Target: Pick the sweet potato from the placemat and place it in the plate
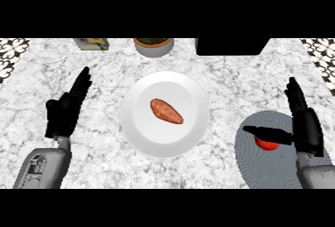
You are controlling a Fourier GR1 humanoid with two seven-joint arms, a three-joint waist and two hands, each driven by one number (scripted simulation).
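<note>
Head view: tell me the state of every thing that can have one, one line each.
Sweet potato: lying in the plate, free of both hands.
Plate: holds the sweet potato.
Placemat: flat, with a red object on it.
Red object: on the placemat, partly hidden by the right thumb.
Left robot hand: open, holding nothing.
Right robot hand: open, over the placemat.

A grey-veined white marble desk [98, 62] is seen from above. A white plate [163, 82] is set at its middle. A round grey placemat [262, 166] is laid near the right end of the near edge. Along the far edge, a small box [91, 43], a grey pot [153, 48] and a black block [232, 46] are lined up from left to right.
</note>
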